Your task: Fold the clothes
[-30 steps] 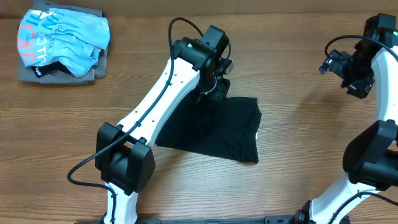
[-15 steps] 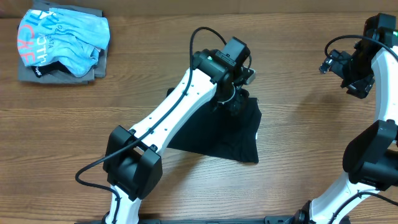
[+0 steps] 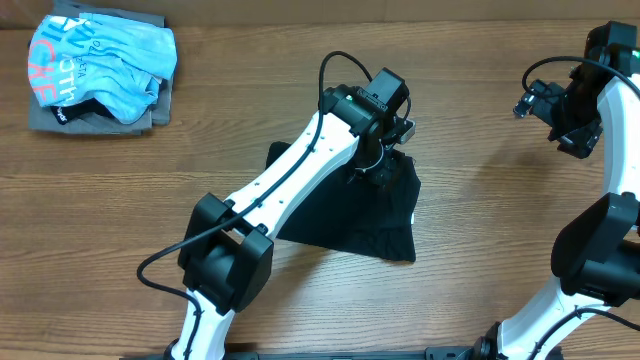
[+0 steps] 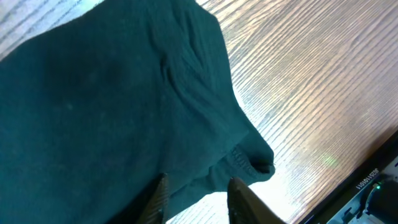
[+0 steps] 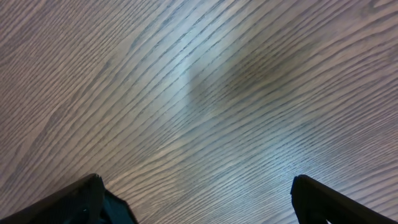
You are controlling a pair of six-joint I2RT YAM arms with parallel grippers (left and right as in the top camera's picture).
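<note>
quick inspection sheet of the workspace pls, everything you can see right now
surface: wooden table, bare wood grain, no spills seen
job's things: black T-shirt lying mid-table, partly folded, edges uneven
clutter: light blue shirt bunched on top of a grey garment, far left corner, apart from the T-shirt
grippers: left hand raised well above the T-shirt's upper edge, fingers parted, nothing between them, looks unclamped; right hand wide open over bare table, holding nothing
cables: black cable loops free above the left arm; another black cable at the right arm; neither touches the cloth
surroundings: nothing seen
</note>
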